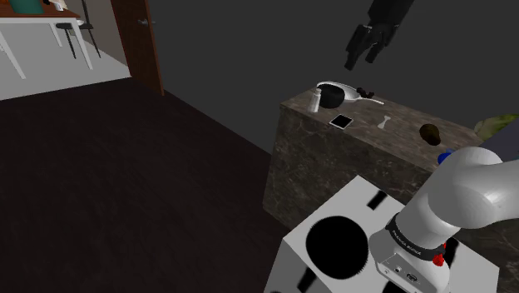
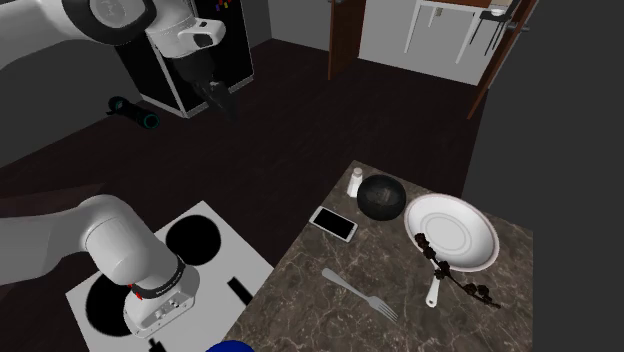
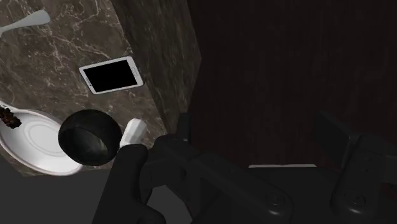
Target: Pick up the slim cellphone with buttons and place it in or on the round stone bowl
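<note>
The cellphone [image 1: 341, 121] [image 2: 333, 223] [image 3: 111, 74] is a slim white-framed slab with a black screen, lying flat near the edge of the dark marble counter [image 1: 349, 158]. The round dark bowl [image 1: 331, 94] [image 2: 381, 196] [image 3: 90, 137] stands just beyond it, touching a white pan [image 2: 452, 232]. My black gripper [image 1: 359, 60] [image 2: 225, 105] [image 3: 257, 130] hangs high in the air, off the counter's edge and over the dark floor. It is open, its fingers wide apart with nothing between them.
A small white shaker [image 2: 355, 181] [image 3: 132, 132] stands beside the bowl at the counter's edge. A fork [image 2: 360, 293] lies nearer the stand. Dark bits rest over the pan's handle. A brown lump [image 1: 430, 131] and a blue object [image 1: 444, 156] sit near the arm.
</note>
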Robot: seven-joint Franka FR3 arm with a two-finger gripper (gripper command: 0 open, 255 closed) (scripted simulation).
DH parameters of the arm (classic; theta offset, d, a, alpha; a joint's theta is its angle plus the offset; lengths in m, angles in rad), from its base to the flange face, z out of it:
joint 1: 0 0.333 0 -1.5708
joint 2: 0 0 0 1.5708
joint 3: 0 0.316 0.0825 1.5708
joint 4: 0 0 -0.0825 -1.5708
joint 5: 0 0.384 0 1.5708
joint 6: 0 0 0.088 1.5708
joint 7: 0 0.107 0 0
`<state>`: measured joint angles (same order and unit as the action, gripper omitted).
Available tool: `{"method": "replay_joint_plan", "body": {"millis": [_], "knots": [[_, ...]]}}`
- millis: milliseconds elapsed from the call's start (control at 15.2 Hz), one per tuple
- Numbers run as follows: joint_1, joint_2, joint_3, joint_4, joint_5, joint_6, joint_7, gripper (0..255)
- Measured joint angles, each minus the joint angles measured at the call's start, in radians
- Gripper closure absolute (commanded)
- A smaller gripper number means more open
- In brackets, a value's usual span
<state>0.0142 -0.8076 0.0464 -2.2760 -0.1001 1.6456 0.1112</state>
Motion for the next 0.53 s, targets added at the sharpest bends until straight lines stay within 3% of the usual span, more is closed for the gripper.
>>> {"method": "replay_joint_plan", "body": {"millis": [198, 528], "knots": [[-0.005, 0.006, 0.038, -0.039, -0.03, 0.039, 0.026, 0], [-0.04, 0.035, 0.169, -0.186, -0.165, 0.18, 0.129, 0]]}}
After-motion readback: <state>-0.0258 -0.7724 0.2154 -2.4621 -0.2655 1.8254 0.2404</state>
